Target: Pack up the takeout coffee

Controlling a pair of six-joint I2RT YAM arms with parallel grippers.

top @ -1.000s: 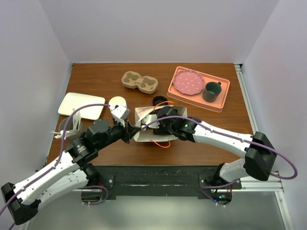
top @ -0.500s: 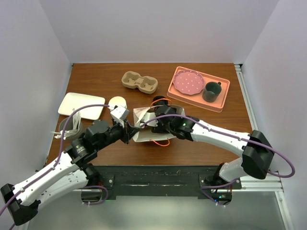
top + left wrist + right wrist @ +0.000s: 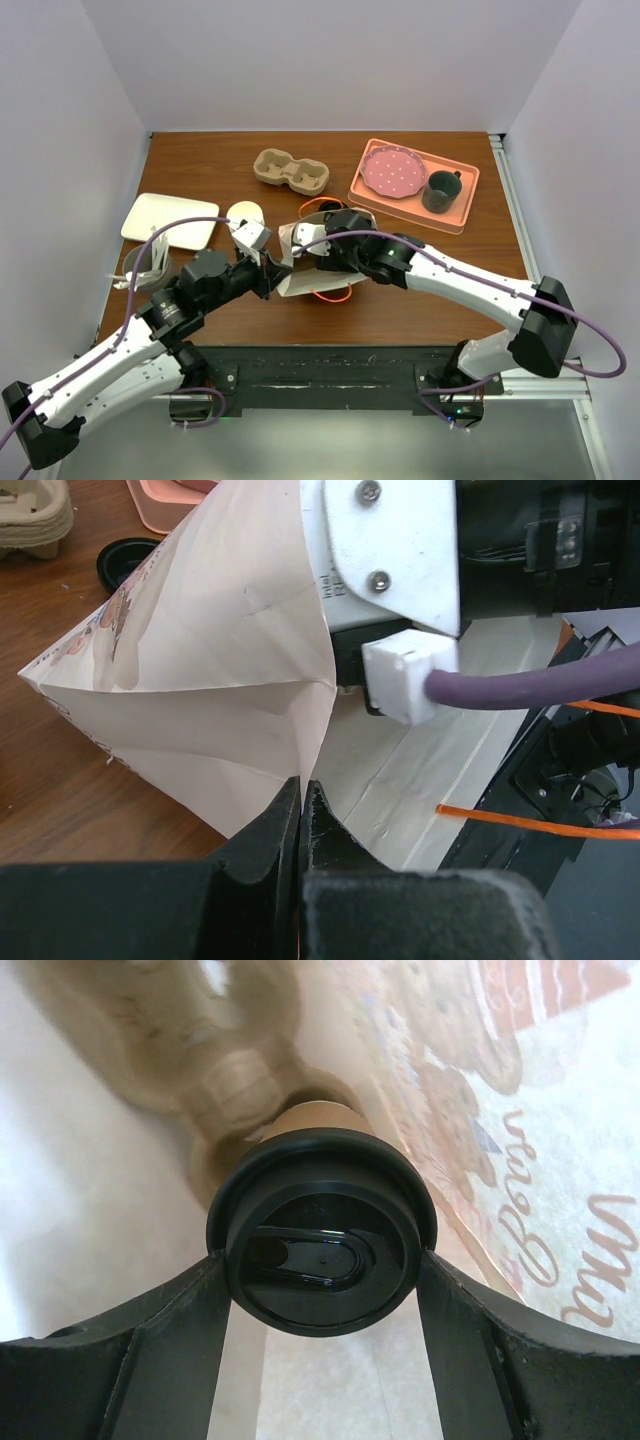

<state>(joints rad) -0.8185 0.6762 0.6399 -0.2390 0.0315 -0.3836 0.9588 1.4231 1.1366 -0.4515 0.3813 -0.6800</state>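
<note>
Left end effector (image 3: 302, 792): jaws together, pinching edge of white paper bag (image 3: 215, 650) (bag stands upright on wooden surface (image 3: 200, 165)). Right end effector (image 3: 322, 1268) inside bag, fingers clamped on both sides of takeout coffee (image 3: 322, 1195) at black lid; printed bag wall just beside cup.

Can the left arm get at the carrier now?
Probably not: the left tool is shut on the bag edge, while the right tool holds the coffee inside. It must let go before reaching the carrier.

The left hand (image 3: 273, 268) meets the white paper bag's (image 3: 300, 284) edge.
</note>
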